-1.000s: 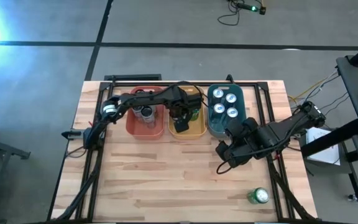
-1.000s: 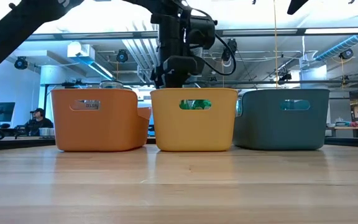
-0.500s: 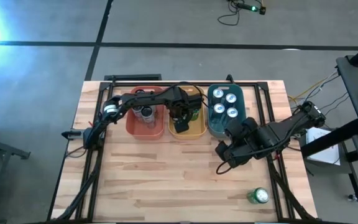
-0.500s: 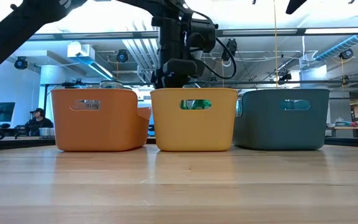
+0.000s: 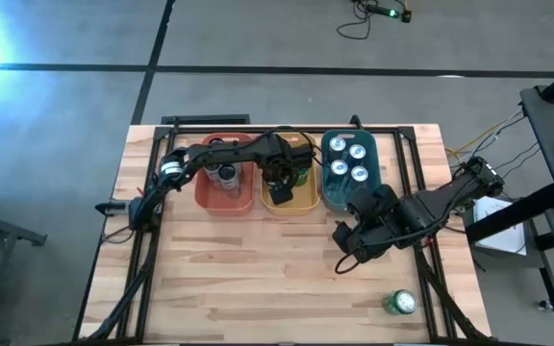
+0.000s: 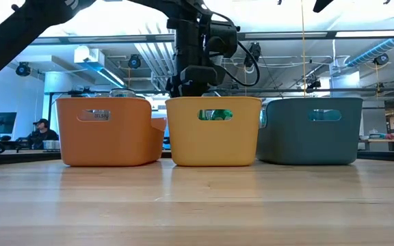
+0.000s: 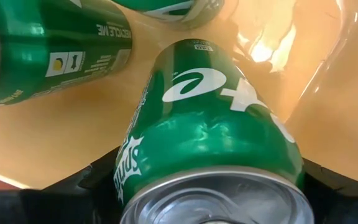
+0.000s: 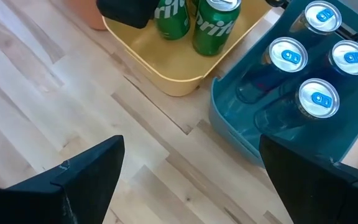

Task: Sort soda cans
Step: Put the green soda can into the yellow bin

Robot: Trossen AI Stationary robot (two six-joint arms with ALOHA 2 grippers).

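My left gripper (image 5: 279,181) reaches down into the yellow tub (image 5: 306,200) and is shut on a green soda can (image 7: 210,124). Two more green cans (image 8: 216,22) stand at the tub's far end. The teal tub (image 5: 327,197) holds several dark blue cans (image 5: 346,159), standing on their bases. More cans (image 5: 224,175) lie in the red tub (image 5: 243,202). One green can (image 5: 399,304) lies on the table near the front right. My right gripper (image 5: 342,252) hovers open over bare table in front of the teal tub. My left gripper pinches the green can's side wall near its silver top end (image 7: 132,168), one dark finger (image 7: 98,180) on each side. The fingers come from above, pointing down into the yellow tub. The can's lower end is down by the tub floor; whether it rests there I cannot tell.
The three tubs stand side by side along the table's far edge, red (image 6: 104,133), yellow (image 6: 214,133), teal (image 6: 310,133). Bare wood (image 5: 258,279) spreads across the middle and near part of the table. A person (image 6: 41,126) shows in the room far behind.
My right gripper has edged a little toward the table's near edge, still open. My left gripper stays in the yellow tub with the green can.
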